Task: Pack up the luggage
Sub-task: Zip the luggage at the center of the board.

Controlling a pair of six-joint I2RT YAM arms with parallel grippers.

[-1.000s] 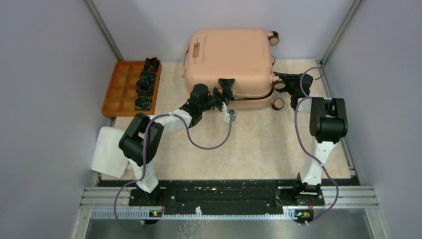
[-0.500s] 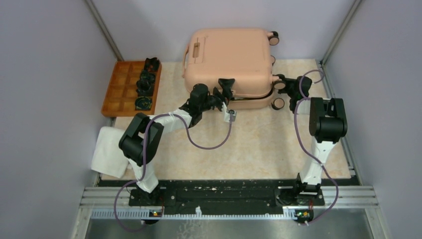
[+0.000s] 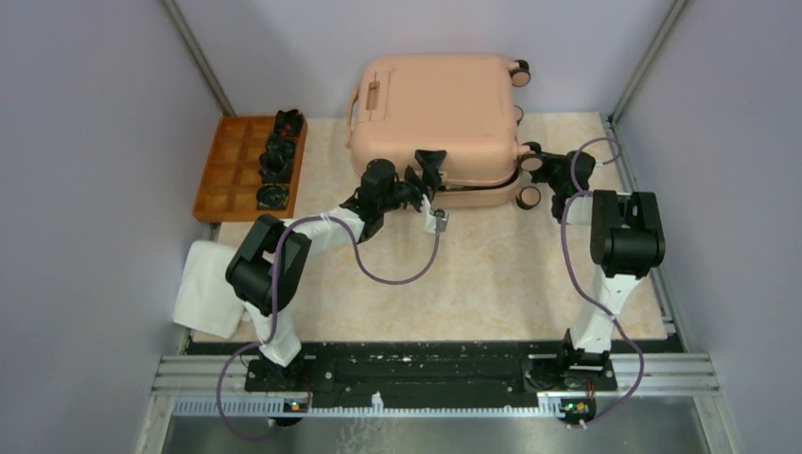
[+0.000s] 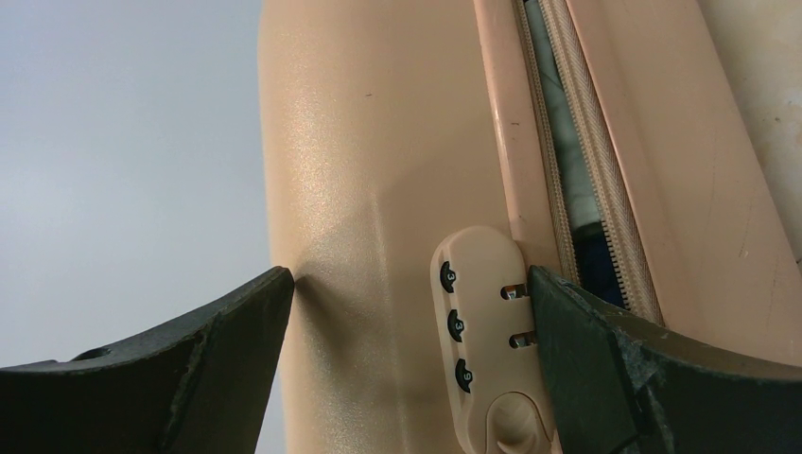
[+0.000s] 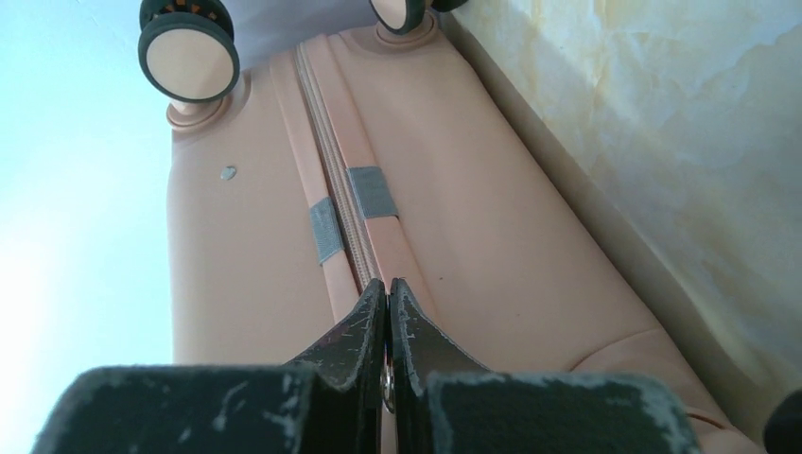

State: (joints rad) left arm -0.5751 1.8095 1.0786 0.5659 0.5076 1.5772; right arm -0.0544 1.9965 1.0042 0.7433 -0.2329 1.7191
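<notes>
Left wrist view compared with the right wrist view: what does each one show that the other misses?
Only the left wrist view: a three-dial combination lock and an open zipper gap, seen past the wide-open left end effector. Only the right wrist view: two black-rimmed wheels, grey patches beside the closed seam, the marbled beige tabletop, and the shut right end effector. Both: the peach-pink hard-shell suitcase.

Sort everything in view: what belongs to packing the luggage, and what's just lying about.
Belongs to the job: the luggage, its zipper, its combination lock, the left gripper, the right gripper.

Lying about: the orange tray, the black parts in it, the white cloth.
</notes>
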